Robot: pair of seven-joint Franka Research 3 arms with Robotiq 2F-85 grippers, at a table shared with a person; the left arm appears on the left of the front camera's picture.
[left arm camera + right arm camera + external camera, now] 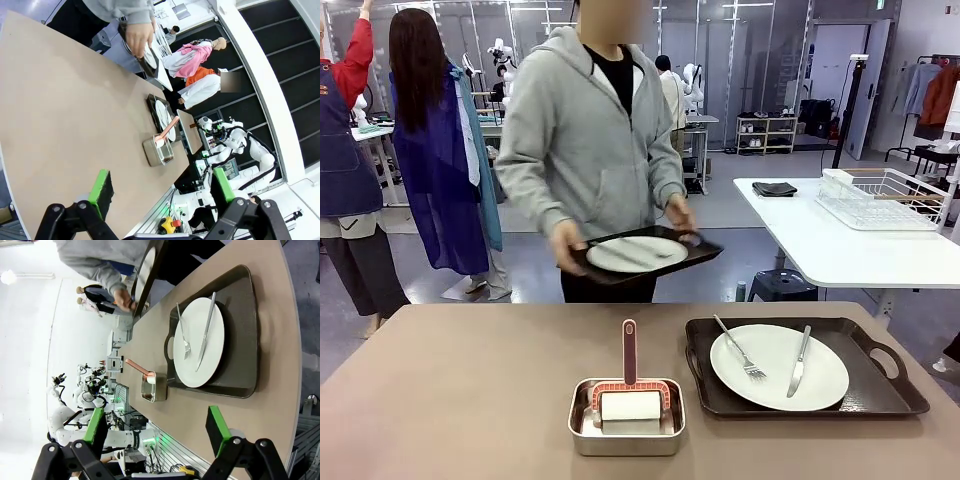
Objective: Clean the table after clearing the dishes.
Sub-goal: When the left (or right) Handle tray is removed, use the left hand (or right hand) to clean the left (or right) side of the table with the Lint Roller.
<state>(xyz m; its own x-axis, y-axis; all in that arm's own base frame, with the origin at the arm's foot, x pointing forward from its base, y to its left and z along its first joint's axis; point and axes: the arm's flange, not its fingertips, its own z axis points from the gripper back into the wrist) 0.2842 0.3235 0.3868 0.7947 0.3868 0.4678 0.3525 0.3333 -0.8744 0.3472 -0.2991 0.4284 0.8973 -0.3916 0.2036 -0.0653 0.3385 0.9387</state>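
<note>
Person's hands (568, 247) carry one tray (705, 247) (long axis left-right) bearing plate (637, 254).

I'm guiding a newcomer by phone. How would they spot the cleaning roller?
Start at the wide beige-brown table. Near its robot-side edge, left of the dark tray with a plate, sits a small steel pan. The roller lies inside: white roll, red handle sticking out.

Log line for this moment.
held tray: in person's hands, off table | other tray: on table, plate, fork, knife | left gripper: open | right gripper: open
</note>
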